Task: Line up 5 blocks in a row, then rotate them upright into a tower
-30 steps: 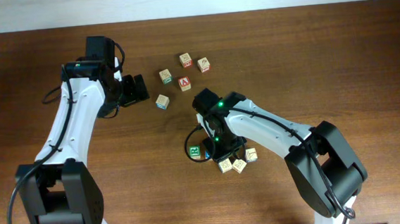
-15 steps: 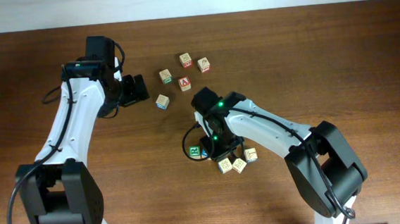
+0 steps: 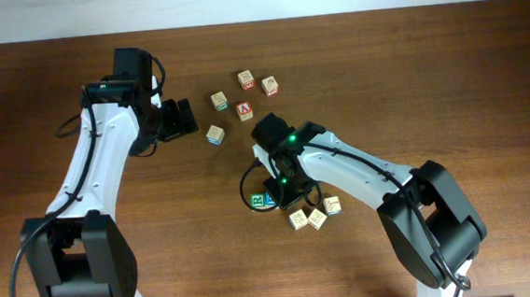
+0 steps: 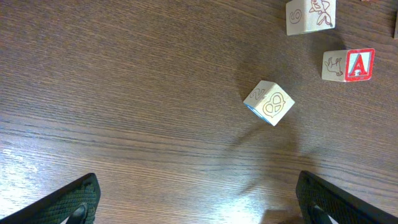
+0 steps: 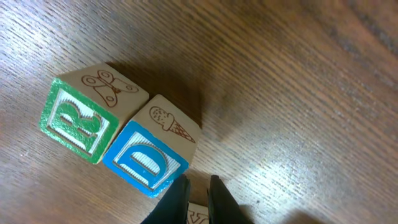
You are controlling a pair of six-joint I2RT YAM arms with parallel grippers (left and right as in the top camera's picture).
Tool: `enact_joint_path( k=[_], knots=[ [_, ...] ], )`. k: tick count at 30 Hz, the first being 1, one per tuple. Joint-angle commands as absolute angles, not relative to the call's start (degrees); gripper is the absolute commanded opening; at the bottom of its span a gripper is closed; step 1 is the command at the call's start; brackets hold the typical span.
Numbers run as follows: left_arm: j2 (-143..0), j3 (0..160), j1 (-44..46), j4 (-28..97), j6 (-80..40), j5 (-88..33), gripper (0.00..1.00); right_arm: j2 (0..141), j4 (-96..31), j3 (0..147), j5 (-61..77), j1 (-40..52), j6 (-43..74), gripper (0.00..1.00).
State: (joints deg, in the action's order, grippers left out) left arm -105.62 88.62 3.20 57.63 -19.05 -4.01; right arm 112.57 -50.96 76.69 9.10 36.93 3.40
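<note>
Two blocks sit side by side and touching: a green "R" block [image 5: 79,121] and a blue "D" block [image 5: 148,160]. From overhead the green block [image 3: 258,201] shows beside the blue block [image 3: 271,200]. My right gripper [image 5: 198,190] is just right of the blue one, its fingers nearly together with nothing held between them. Three more light-wood blocks [image 3: 315,216] lie in a cluster under the right arm. My left gripper [image 4: 199,202] is wide open and empty, near a pretzel-marked block [image 4: 268,102] that rests alone on the table.
Further cubes lie at the back centre: a red "A" cube [image 3: 245,111], two orange-marked cubes [image 3: 245,79] [image 3: 270,86] and a teal-marked one [image 3: 219,100]. In the left wrist view the red "A" cube [image 4: 349,65] is at the right edge.
My right gripper has shifted slightly up and left, uncovering the blue block beside the green one. The left arm has not moved.
</note>
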Motion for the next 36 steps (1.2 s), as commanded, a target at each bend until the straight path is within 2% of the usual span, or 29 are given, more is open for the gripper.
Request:
enact_joint_path(
  k=[1,11,13,19,24,30,36],
  knots=[
    [-105.80,89.52,3.25,57.69,-18.15,-3.60,0.99,112.88,-50.30,76.55,8.38,37.10,0.80,0.13],
    [-105.80,89.52,3.25,57.67,-18.15,-3.60,0.99,112.86,-52.14,77.45,8.56,37.08,0.30,0.14],
    [-105.80,89.52,3.25,57.67,-18.15,-3.60,0.99,112.86,-56.60,80.25,8.56,37.10,1.58,0.27],
    [-105.80,89.52,3.25,57.67,-18.15,-3.60,0.99,112.86,-68.40,88.20,8.73,37.10,4.08,0.44],
    [-105.80,89.52,3.25,57.67,-18.17,-3.60,0.99,112.88,-70.52,86.11,11.38,37.69,7.49,0.45],
    [-105.80,89.52,3.25,57.67,-18.15,-3.60,0.99,112.88,-67.11,81.69,11.31,38.28,7.53,0.54],
    [-105.80,89.52,3.25,57.67,-18.15,-3.60,0.99,112.88,-65.30,79.92,11.44,38.28,7.57,0.58]
  ],
)
